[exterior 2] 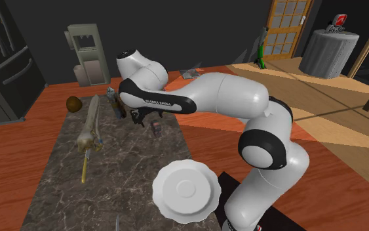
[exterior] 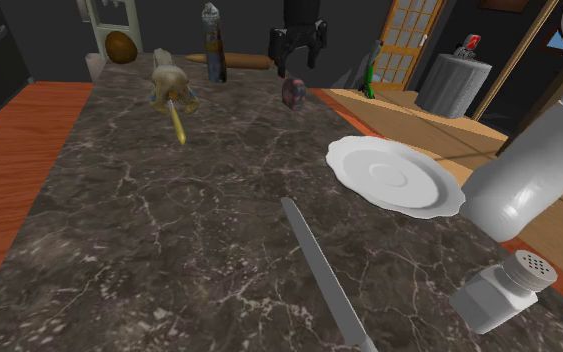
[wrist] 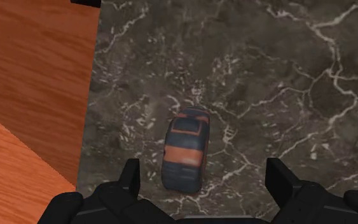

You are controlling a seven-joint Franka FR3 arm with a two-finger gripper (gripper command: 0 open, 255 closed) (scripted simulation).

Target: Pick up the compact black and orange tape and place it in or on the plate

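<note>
**Shoulder view.** The gripper (exterior: 297, 62) hangs over the black and orange tape (exterior: 294, 92), which lies at the far end of the marble counter (exterior: 169, 230). The white plate (exterior: 439, 195) sits empty, well apart from the tape and nearer the stand. A knife (exterior: 319, 270) and a salt shaker (exterior: 499, 290) lie nearer the camera than the plate. A bottle (exterior: 212, 45) stands at the far edge.

**Second exterior view.** The tape (exterior 2: 155, 126) sits under the hand. A long gold-handled tool (exterior 2: 88, 131) lies across the counter from it.

**Wrist view.** The jaws stand apart. The tape (wrist: 185, 149) lies between and ahead of them, untouched, close to the counter edge.

I judge that nothing is done yet: descent, grasp, lift, carry and release all remain. I see nothing on the route to the plate.
</note>
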